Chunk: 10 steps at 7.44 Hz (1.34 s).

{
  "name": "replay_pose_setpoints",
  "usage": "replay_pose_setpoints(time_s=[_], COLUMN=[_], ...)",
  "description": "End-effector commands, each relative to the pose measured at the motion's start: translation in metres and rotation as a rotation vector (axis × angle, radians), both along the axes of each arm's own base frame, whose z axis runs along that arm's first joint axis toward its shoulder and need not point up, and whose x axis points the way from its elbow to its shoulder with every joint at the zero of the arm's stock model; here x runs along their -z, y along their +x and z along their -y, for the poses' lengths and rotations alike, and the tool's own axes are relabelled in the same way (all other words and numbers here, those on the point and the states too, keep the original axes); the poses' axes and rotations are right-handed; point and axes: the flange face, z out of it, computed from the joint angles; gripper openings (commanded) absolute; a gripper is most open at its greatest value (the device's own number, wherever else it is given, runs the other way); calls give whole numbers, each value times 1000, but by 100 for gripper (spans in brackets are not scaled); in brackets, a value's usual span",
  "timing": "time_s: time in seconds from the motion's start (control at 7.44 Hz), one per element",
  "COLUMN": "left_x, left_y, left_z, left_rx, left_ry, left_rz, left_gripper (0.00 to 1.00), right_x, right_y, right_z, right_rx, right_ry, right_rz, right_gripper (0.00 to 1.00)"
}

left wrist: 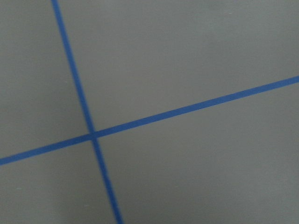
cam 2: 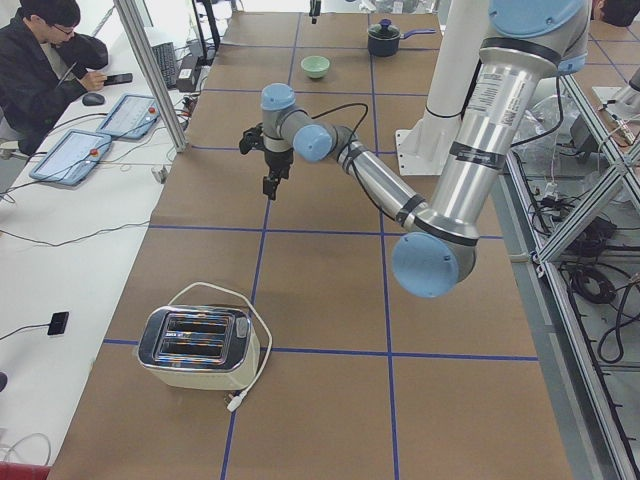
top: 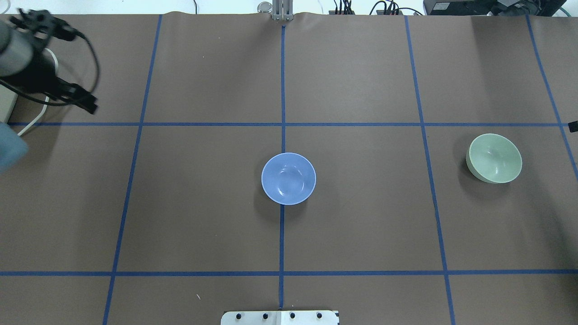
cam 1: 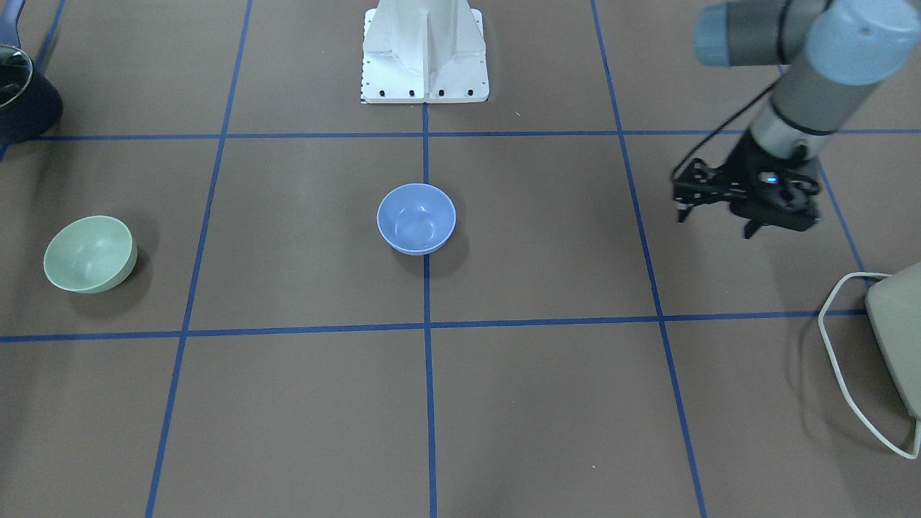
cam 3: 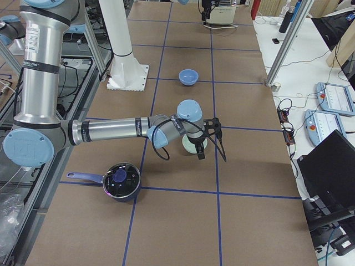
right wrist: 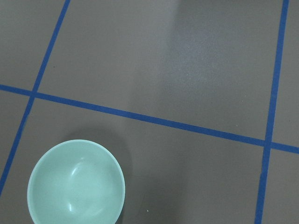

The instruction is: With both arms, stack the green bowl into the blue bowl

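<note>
The pale green bowl (top: 494, 158) stands upright on the robot's right side of the table; it also shows in the front view (cam 1: 90, 253) and in the right wrist view (right wrist: 76, 189). The blue bowl (top: 288, 178) stands upright and empty at the table's middle (cam 1: 416, 218). My left gripper (cam 1: 682, 193) hangs above the table far to the left, well away from both bowls, its fingers apart and empty. My right gripper (cam 3: 201, 149) hovers above the green bowl (cam 3: 194, 145); it is open.
A dark lidded pot (cam 3: 119, 180) sits near the robot on the right side (cam 1: 21, 93). A toaster (cam 2: 200, 345) with a white cable sits at the left end (cam 1: 896, 338). The white robot base (cam 1: 424, 50) stands at the table's back edge.
</note>
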Motion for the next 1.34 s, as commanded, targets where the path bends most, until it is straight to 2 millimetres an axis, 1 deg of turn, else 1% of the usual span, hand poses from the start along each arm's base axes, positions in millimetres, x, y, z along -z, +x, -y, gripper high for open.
replay_pose_setpoints(time_s=[0.0, 0.13, 0.27, 0.4, 0.54, 0.67, 0.81, 0.94, 1.07, 1.21], left_x=[-105, -139, -183, -215, -225, -239, -240, -239, -240, -241], left_y=[-166, -201, -230, -272, -301, -303, -303, -303, -303, -303], left_z=[-16, -28, -43, -65, -77, -93, -93, -92, -94, -95], left_rx=[9, -35, -1, 55, 84, 82, 83, 83, 83, 83], left_ry=[30, 64, -12, -30, -46, -73, -76, -75, -74, -76], left_rz=[13, 41, 50, 63, 69, 72, 72, 74, 72, 72], left_gripper=[98, 98, 98, 98, 98, 98, 98, 98, 98, 98], right_x=[31, 63, 79, 80, 69, 58, 37, 6, -23, -33], right_y=[-45, -54, -66, -71, -73, -91, -118, -125, -128, -131], right_z=[0, 17, 16, 17, 17, 17, 21, 26, 28, 28], right_rx=[9, -10, 0, 7, 13, 44, 76, 77, 80, 89], right_ry=[-82, -98, -103, -110, -122, -119, -92, -56, -36, -33], right_rz=[-6, -61, -96, -101, -107, -131, -163, -153, -142, -140], right_gripper=[100, 100, 100, 100, 100, 100, 100, 99, 91, 78])
